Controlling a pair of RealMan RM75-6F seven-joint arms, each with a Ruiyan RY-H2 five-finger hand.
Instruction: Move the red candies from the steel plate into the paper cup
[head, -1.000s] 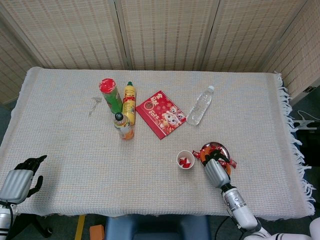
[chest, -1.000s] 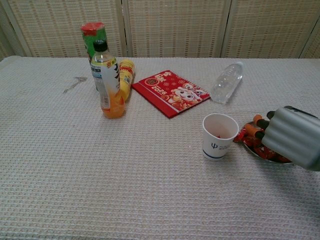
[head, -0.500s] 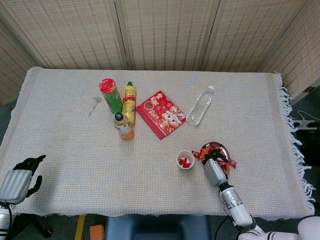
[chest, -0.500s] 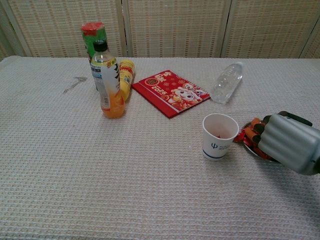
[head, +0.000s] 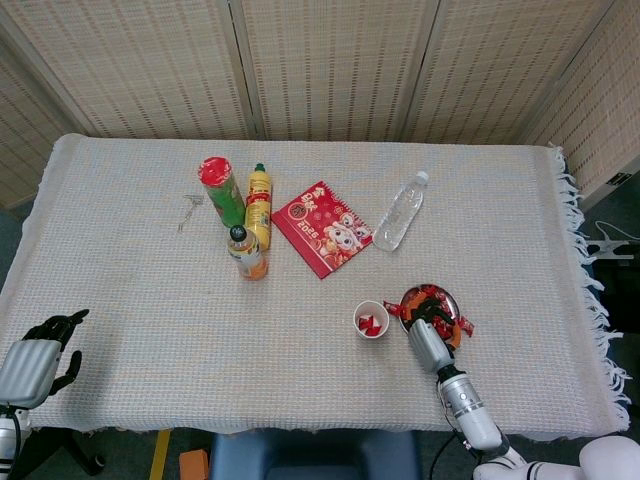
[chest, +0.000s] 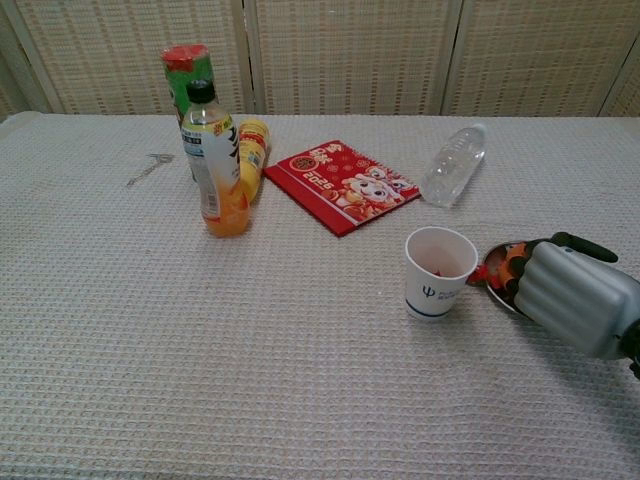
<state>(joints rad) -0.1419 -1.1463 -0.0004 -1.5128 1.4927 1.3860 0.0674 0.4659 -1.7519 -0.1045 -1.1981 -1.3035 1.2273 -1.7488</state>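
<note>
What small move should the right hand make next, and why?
Probably close on one candy and lift it: the right hand sits at the near edge of the steel plate, red candies remain there, and the paper cup stands just beside.

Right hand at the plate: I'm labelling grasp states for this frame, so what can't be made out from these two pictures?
- Right hand: chest view shows only its back, so its fingers and any grip are hidden.
- Steel plate: near side covered by that hand in both views.
- Paper cup: candy count too small to tell in the head view.
- Left hand: out of the chest view.
</note>
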